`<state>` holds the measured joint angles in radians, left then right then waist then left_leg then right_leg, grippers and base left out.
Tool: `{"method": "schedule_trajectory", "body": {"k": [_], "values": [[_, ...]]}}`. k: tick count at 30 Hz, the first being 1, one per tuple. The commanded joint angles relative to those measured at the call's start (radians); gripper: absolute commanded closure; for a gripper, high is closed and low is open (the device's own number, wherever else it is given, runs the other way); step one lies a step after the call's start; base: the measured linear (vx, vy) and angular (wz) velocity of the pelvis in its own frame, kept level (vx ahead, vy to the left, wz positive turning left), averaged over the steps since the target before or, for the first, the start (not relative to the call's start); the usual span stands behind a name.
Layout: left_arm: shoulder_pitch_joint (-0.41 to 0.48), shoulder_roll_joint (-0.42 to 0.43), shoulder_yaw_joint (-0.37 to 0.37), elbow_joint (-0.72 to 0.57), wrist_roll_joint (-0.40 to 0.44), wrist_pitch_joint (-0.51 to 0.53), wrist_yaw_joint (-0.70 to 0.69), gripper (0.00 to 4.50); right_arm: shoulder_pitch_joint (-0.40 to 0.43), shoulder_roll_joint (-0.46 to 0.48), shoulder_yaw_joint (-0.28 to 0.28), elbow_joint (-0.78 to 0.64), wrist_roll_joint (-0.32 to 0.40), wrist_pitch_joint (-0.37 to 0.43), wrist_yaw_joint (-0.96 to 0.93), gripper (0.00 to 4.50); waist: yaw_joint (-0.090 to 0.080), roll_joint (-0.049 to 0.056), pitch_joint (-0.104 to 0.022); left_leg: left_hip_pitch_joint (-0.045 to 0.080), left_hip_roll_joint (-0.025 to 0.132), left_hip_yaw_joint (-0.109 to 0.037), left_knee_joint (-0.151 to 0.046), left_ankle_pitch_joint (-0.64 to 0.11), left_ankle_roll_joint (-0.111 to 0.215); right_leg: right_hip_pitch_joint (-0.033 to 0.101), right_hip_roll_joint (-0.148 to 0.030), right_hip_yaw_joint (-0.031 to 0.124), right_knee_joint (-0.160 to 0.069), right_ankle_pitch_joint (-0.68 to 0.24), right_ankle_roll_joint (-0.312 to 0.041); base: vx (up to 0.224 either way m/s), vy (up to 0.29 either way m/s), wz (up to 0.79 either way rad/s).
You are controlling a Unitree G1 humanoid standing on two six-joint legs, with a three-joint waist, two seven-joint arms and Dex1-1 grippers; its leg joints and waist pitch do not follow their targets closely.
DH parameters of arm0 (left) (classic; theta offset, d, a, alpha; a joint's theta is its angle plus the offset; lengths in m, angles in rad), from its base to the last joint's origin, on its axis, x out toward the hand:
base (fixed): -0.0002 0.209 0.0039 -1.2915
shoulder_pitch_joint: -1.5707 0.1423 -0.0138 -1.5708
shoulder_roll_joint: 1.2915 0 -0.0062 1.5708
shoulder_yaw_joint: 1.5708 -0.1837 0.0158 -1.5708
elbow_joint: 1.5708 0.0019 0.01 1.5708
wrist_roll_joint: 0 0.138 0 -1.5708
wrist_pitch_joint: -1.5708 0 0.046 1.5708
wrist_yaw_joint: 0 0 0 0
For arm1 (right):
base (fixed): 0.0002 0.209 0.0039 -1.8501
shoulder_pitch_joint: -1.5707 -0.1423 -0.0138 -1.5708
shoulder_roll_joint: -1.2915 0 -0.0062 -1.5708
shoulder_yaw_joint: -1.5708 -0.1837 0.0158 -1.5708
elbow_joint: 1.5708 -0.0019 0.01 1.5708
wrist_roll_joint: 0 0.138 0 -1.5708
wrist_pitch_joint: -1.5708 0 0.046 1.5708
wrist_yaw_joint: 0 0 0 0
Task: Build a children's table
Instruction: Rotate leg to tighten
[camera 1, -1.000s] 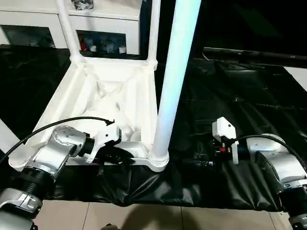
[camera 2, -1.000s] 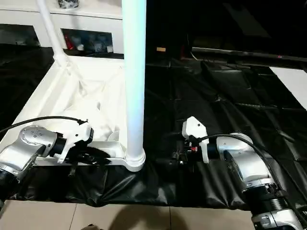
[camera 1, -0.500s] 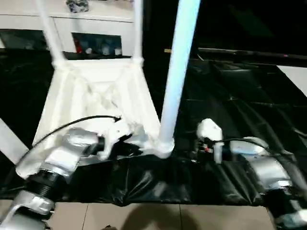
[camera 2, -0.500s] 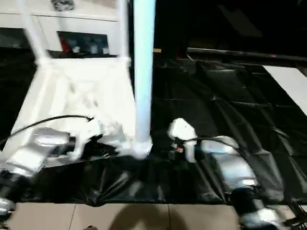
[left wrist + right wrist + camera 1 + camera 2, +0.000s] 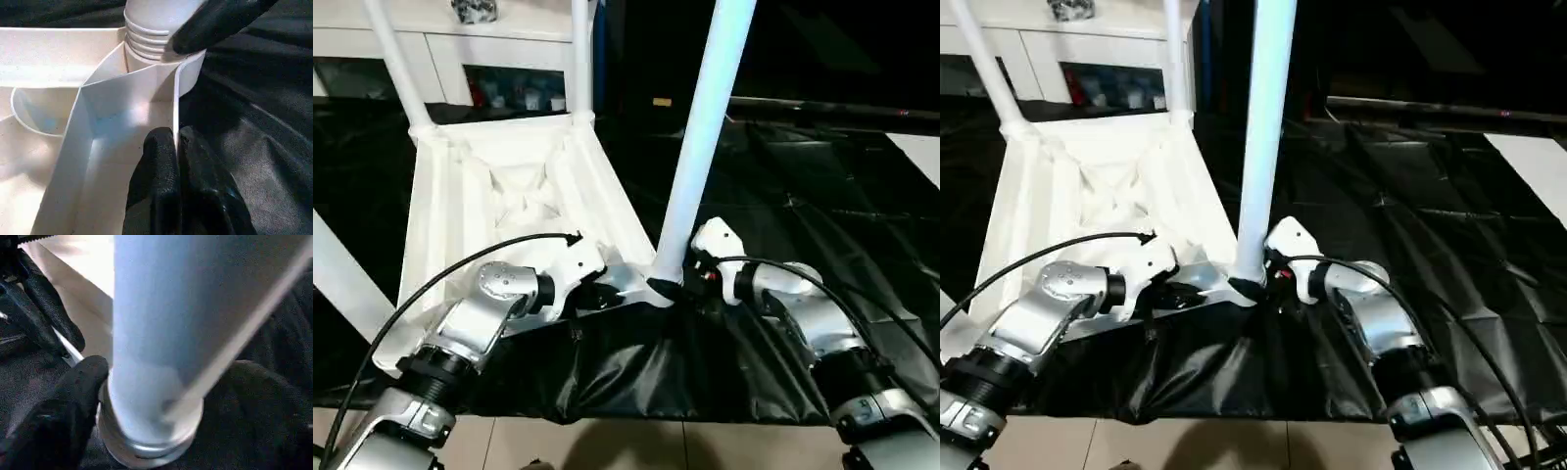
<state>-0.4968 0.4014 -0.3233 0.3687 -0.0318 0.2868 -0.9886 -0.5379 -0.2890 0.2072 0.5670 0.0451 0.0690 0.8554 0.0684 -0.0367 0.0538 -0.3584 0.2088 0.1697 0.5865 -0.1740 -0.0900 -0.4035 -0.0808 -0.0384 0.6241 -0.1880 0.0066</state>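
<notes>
White plastic everywhere: the children's table lies upside down on the black sheet, ribbed underside up, near edge toward you. Four legs stand in view, two at the far corners, one at the near left corner, one in the near right socket.

Your left gripper is pinched tight on the table's thin rim wall, just beside that socket. Your right gripper stands wide, its fingers straddling the leg's flared base, not yet squeezing.

Step in hand, by my reading: seating or securing this near right leg. Next move likely calls for closing the right fingers on the leg and pressing or twisting while the left steadies the rim.

Room: both grippers crowd one corner, almost touching. Open sheet lies to the right. The white cabinet sits close behind the far legs.
</notes>
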Motion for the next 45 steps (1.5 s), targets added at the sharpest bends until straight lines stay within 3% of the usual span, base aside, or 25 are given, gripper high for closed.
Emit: {"method": "schedule_trajectory", "body": {"k": [1, 17, 21, 22, 23, 27, 29, 31, 33, 34, 36, 37, 41, 45], "values": [[0.013, -0.013, -0.010, 0.025, 0.002, 0.002, -0.001, 4.50, -0.020, -0.009, -0.012, 0.029, -0.010, -0.017, -0.019, 0.49, 0.002, 0.004, -0.057, 0.007, 0.012, 0.001, -0.075, -0.332, -0.008, 0.033, -0.044, 0.030, -0.092, -0.348, -0.178, 0.000, 0.000, 0.00], [-0.008, -0.032, 0.008, 0.076, 0.023, -0.037, 0.044, 4.50, -0.033, 0.031, -0.020, 0.106, -0.014, -0.067, -0.050, 1.76, -0.006, 0.002, -0.050, 0.009, 0.011, -0.004, -0.080, -0.397, -0.015, 0.022, -0.046, 0.028, -0.108, -0.479, -0.139, 0.000, 0.000, 0.00], [-0.038, -0.141, 0.028, 0.128, 0.052, -0.015, 0.229, 4.50, 0.001, 0.133, -0.046, 0.128, -0.041, -0.031, -0.284, 1.80, -0.011, -0.001, -0.047, 0.010, 0.009, -0.006, -0.082, -0.399, -0.027, 0.018, -0.046, 0.027, -0.116, -0.536, -0.110, 0.000, 0.000, 0.00], [-0.045, -0.165, 0.030, 0.137, 0.055, -0.008, 0.262, 4.50, 0.008, 0.159, -0.054, 0.133, -0.041, -0.019, -0.329, 1.81, -0.010, -0.001, -0.052, 0.012, 0.008, -0.009, -0.082, -0.398, -0.030, 0.021, -0.049, 0.024, -0.116, -0.541, -0.104, 0.000, 0.000, 0.00], [-0.054, -0.190, 0.035, 0.147, 0.057, -0.002, 0.295, 4.50, 0.011, 0.184, -0.059, 0.138, -0.039, -0.008, -0.363, 1.81, -0.012, -0.001, -0.053, 0.006, 0.008, -0.009, -0.085, -0.383, -0.029, 0.025, -0.047, 0.024, -0.114, -0.514, -0.106, 0.000, 0.000, 0.00], [-0.097, -0.297, 0.018, 0.188, 0.064, -0.008, 0.356, 4.50, -0.019, 0.304, -0.042, 0.193, -0.056, -0.049, -0.482, 1.81, -0.013, 0.003, -0.054, 0.009, 0.007, -0.005, -0.086, -0.390, -0.024, 0.020, -0.046, 0.024, -0.116, -0.477, -0.112, 0.000, 0.000, 0.00], [-0.112, -0.314, 0.004, 0.211, 0.079, -0.036, 0.356, 4.50, -0.042, 0.336, -0.032, 0.209, -0.050, -0.072, -0.470, 1.81, -0.015, 0.000, -0.058, 0.007, 0.005, -0.005, -0.085, -0.390, -0.017, 0.022, -0.046, 0.023, -0.116, -0.461, -0.107, 0.000, 0.000, 0.00], [-0.114, -0.310, 0.003, 0.216, 0.082, -0.048, 0.349, 4.50, -0.048, 0.336, -0.031, 0.208, -0.051, -0.079, -0.465, 1.81, -0.014, 0.000, -0.057, 0.006, 0.006, -0.003, -0.086, -0.382, -0.008, 0.023, -0.045, 0.025, -0.115, -0.434, -0.112, 0.000, 0.000, 0.00], [-0.108, -0.293, 0.007, 0.210, 0.082, -0.075, 0.319, 4.50, -0.046, 0.326, -0.054, 0.196, -0.024, -0.068, -0.426, 1.10, -0.013, -0.003, -0.056, 0.005, 0.006, -0.002, -0.086, -0.382, -0.002, 0.024, -0.045, 0.025, -0.116, -0.435, -0.112, 0.000, 0.000, 0.00], [-0.096, -0.269, 0.010, 0.194, 0.074, -0.095, 0.283, 4.50, -0.041, 0.303, -0.070, 0.181, 0.002, -0.059, -0.375, 1.10, -0.012, -0.009, -0.058, 0.005, 0.006, 0.000, -0.085, -0.380, 0.006, 0.025, -0.046, 0.025, -0.117, -0.440, -0.109, 0.000, 0.000, 0.00], [-0.082, -0.244, 0.014, 0.177, 0.064, -0.107, 0.253, 4.50, -0.032, 0.271, -0.070, 0.164, 0.000, -0.059, -0.337, 0.84, -0.010, -0.006, -0.057, -0.002, 0.009, -0.002, -0.088, -0.356, 0.014, 0.030, -0.049, 0.025, -0.115, -0.434, -0.110, 0.000, 0.000, 0.00], [-0.077, -0.235, 0.015, 0.170, 0.061, -0.115, 0.242, 4.50, -0.028, 0.259, -0.069, 0.157, -0.003, -0.059, -0.326, 0.84, -0.009, -0.006, -0.057, 0.000, 0.008, 0.000, -0.087, -0.352, 0.014, 0.028, -0.048, 0.025, -0.116, -0.435, -0.110, 0.000, 0.000, 0.00], [-0.033, -0.168, 0.023, 0.126, 0.028, -0.169, 0.097, 4.50, 0.005, 0.141, -0.006, 0.118, -0.046, -0.158, -0.166, 0.67, -0.001, -0.008, -0.060, -0.003, 0.011, 0.004, -0.085, -0.293, 0.029, 0.034, -0.051, 0.026, -0.112, -0.385, -0.125, 0.000, 0.000, 0.00], [-0.007, -0.121, 0.018, 0.093, -0.004, -0.193, -0.017, 4.50, 0.027, 0.079, -0.020, 0.075, 0.001, -0.151, -0.033, 0.67, 0.001, -0.002, -0.065, -0.001, 0.016, 0.009, -0.081, -0.233, 0.043, 0.039, -0.046, 0.029, -0.093, -0.228, -0.181, 0.000, 0.000, 0.00]]}}
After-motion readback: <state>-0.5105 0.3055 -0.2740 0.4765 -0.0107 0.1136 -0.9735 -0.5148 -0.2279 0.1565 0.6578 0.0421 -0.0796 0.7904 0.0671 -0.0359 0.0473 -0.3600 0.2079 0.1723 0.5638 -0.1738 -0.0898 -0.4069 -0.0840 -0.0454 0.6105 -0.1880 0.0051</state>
